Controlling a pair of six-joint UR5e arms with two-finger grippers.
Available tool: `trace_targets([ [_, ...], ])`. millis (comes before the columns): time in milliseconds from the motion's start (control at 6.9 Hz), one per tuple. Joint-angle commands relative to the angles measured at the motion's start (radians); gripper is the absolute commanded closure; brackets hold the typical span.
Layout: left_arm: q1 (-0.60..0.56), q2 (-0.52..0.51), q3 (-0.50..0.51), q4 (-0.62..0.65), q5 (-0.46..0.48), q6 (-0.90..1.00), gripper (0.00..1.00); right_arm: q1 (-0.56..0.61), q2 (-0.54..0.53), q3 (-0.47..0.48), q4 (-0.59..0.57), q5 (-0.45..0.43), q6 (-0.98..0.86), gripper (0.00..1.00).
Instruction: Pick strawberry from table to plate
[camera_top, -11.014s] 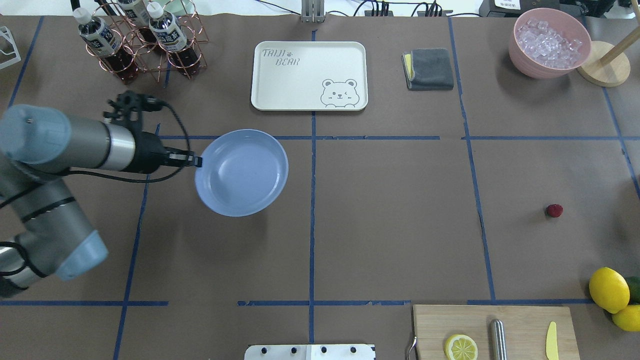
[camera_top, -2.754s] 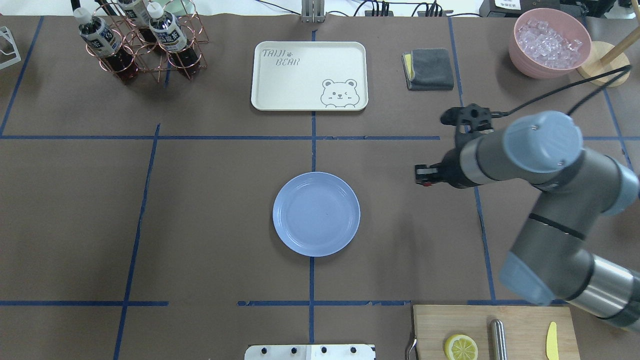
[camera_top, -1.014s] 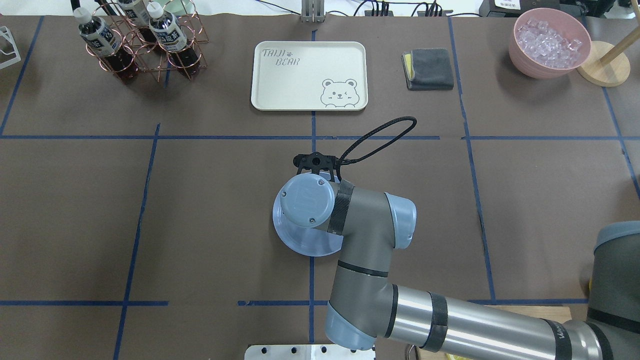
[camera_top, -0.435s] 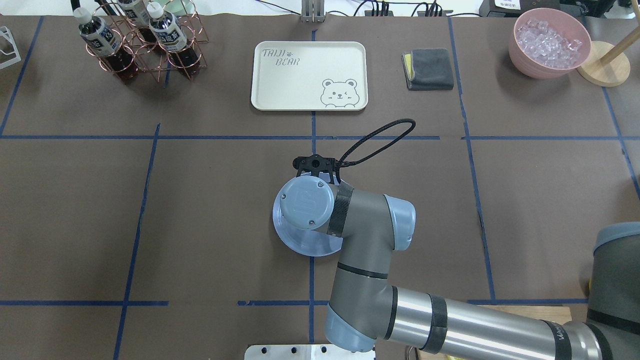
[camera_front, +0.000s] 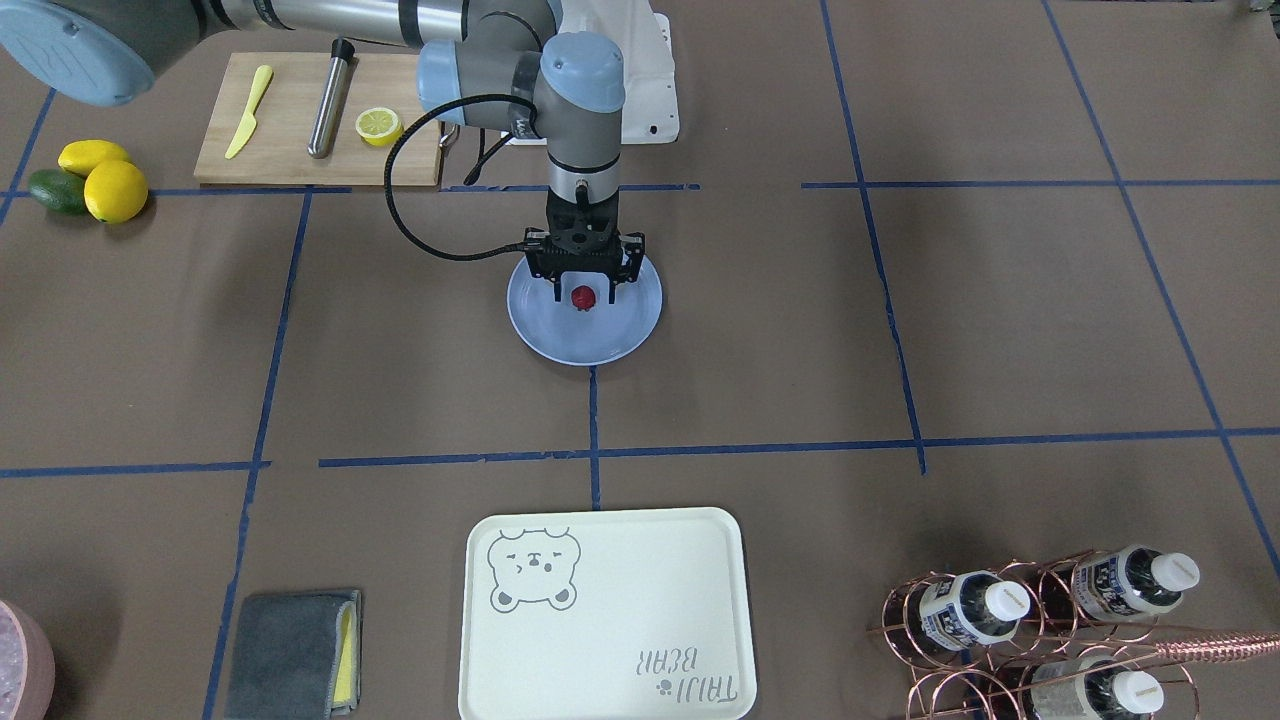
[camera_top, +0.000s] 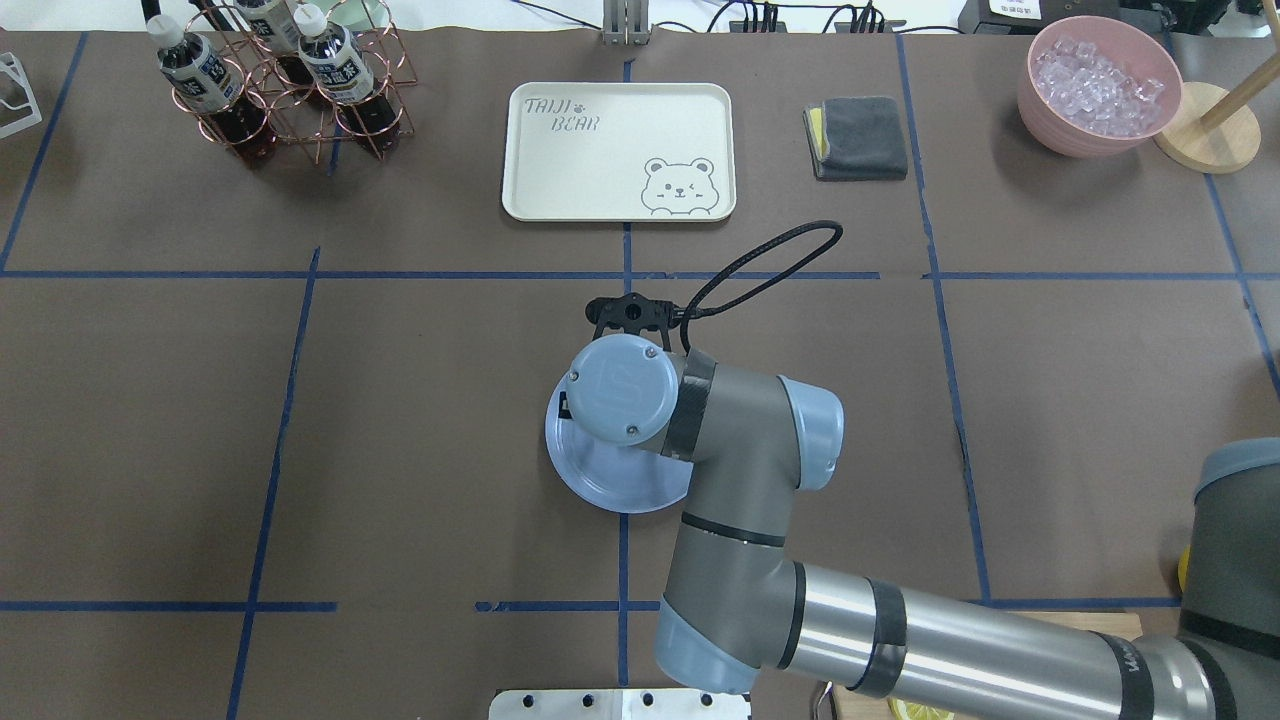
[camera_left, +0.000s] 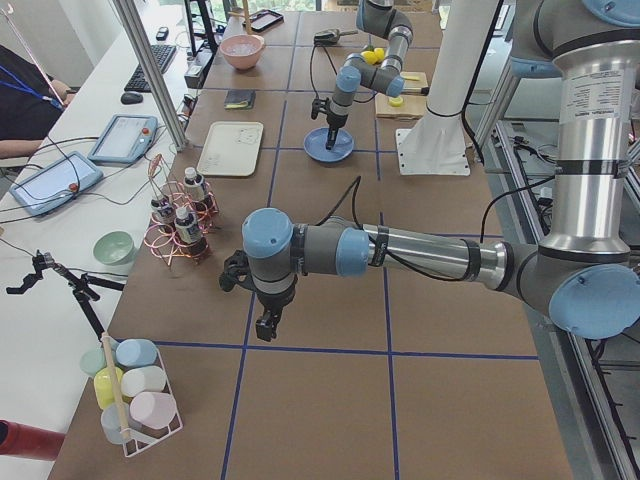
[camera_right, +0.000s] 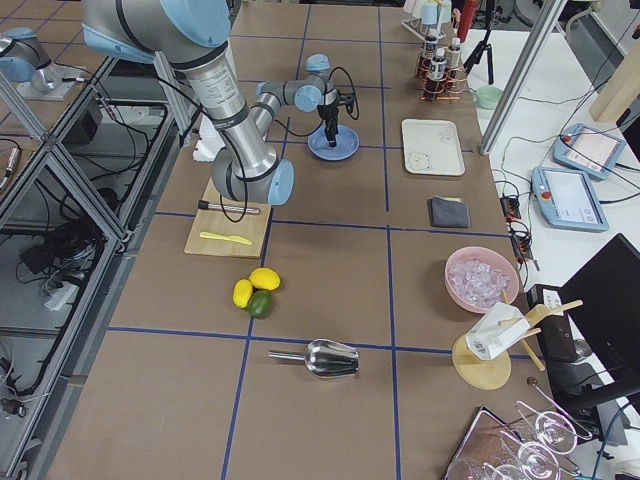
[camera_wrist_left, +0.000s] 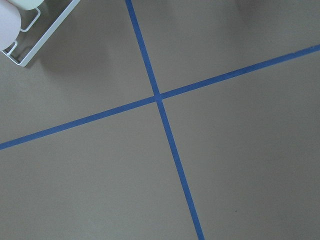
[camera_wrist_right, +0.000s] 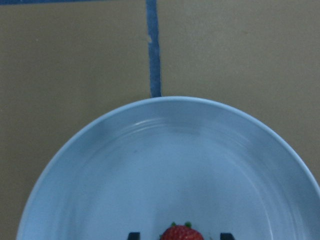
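The small red strawberry (camera_front: 583, 297) lies on the light blue plate (camera_front: 630, 330) in the middle of the brown table (camera_front: 900, 330). My right gripper (camera_front: 583, 292) points straight down over it, open, with a finger on each side of the berry and a gap to both. The right wrist view shows the strawberry (camera_wrist_right: 181, 233) at the bottom edge, between the two fingertips (camera_wrist_right: 133, 235) on the plate (camera_wrist_right: 100, 165). From overhead the wrist hides the berry and most of the plate (camera_top: 600, 480). My left gripper (camera_left: 265, 325) hangs over bare table far off; I cannot tell its state.
A cutting board (camera_front: 300, 120) with a lemon half, a knife and a metal bar lies near the robot base. Lemons (camera_front: 105, 180) sit beside it. The bear tray (camera_front: 605, 610), a grey cloth (camera_front: 295, 650) and a bottle rack (camera_front: 1050, 620) line the far side.
The plate was set down mid-table and the right arm brought the strawberry over it. In the last half second the right wrist shifted slightly toward the far side.
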Motion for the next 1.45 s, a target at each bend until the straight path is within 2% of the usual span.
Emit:
trace_targets([
  [0,0.0,-0.003,0.0,0.002,0.001,0.0,0.0,0.172,-0.073,0.114,-0.004,0.146,-0.142,0.0],
  [145,0.002,-0.005,0.001,0.002,0.001,0.0,0.0,0.302,-0.153,0.17,-0.004,0.258,-0.29,0.0],
  [435,0.0,0.004,0.003,0.011,0.006,0.002,0.0,0.651,-0.391,0.267,-0.004,0.509,-0.745,0.0],
  [580,-0.002,0.013,0.012,0.011,0.003,0.002,0.0,0.793,-0.499,0.263,-0.004,0.566,-0.984,0.0],
  [725,-0.002,0.015,0.014,0.012,0.0,-0.006,0.0,0.884,-0.579,0.257,-0.004,0.568,-1.195,0.0],
  [870,-0.005,0.017,0.018,0.014,-0.037,-0.009,0.0,0.956,-0.647,0.255,-0.004,0.584,-1.315,0.0],
  [1014,-0.011,0.036,0.018,0.012,-0.083,-0.024,0.0,1.005,-0.717,0.255,-0.003,0.593,-1.365,0.0],
  [1159,-0.02,0.038,0.014,0.005,-0.086,-0.029,0.0,1.064,-0.789,0.255,0.0,0.608,-1.359,0.0],
  [1304,-0.029,0.04,0.004,0.005,-0.086,-0.029,0.0,1.123,-0.884,0.255,0.005,0.66,-1.358,0.0],
])
